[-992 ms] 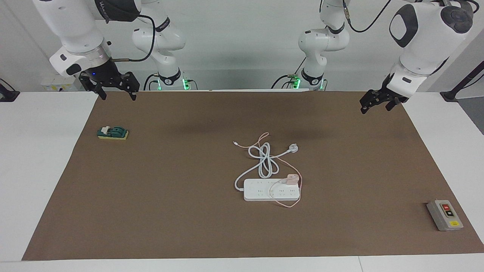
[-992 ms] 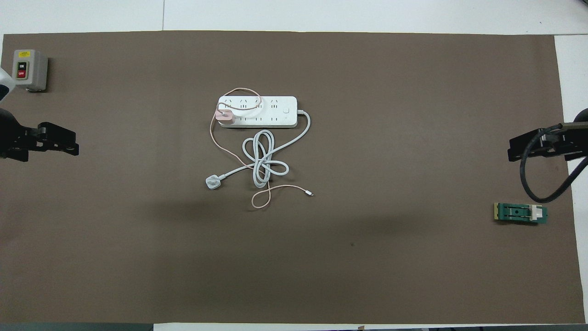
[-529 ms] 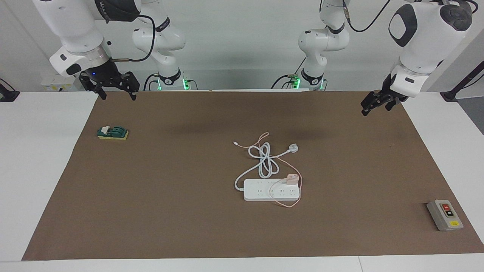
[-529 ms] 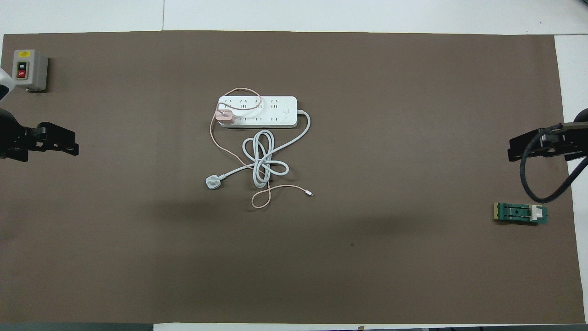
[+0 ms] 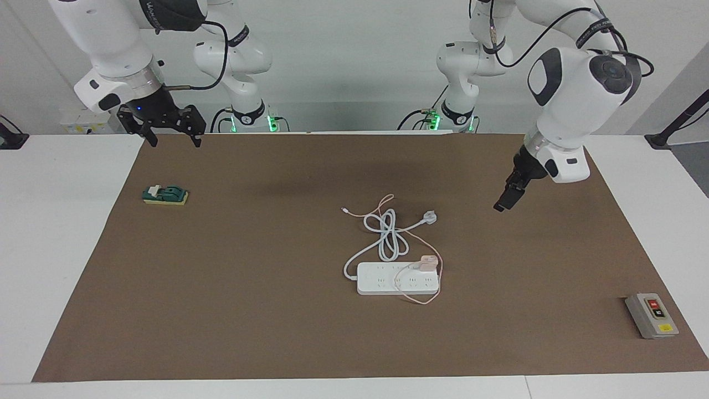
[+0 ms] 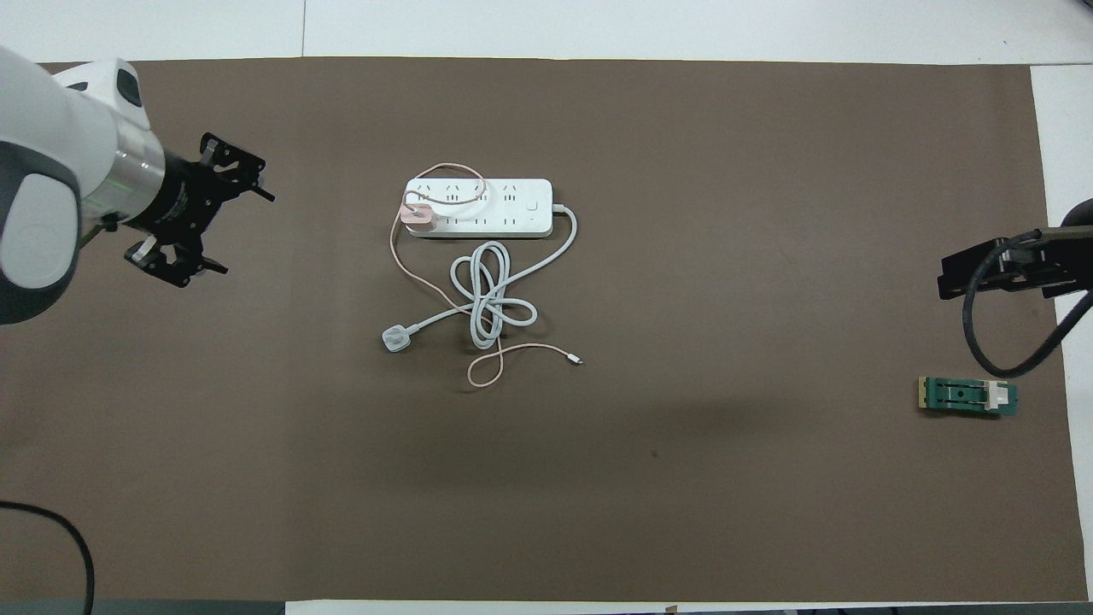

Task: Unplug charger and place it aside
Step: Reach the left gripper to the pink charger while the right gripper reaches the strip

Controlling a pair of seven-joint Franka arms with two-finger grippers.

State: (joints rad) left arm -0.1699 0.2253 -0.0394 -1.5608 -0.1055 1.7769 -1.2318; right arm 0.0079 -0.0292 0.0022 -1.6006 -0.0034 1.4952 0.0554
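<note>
The pale pink charger sits plugged into the end of the white power strip that lies toward the left arm's end of the table. It also shows in the overhead view, on the strip. Its thin pink cable loops over the strip and runs nearer to the robots. My left gripper hangs open and empty above the mat, apart from the strip, toward the left arm's end; the overhead view shows it too. My right gripper waits open and empty over the mat's edge.
The strip's thick white cord lies coiled nearer to the robots, ending in a white three-pin plug. A grey switch box stands at the left arm's end. A green and yellow block lies at the right arm's end.
My left arm has swung in from the table's end toward the middle and come lower over the mat. The right arm has hardly moved. The charger and cords have not moved.
</note>
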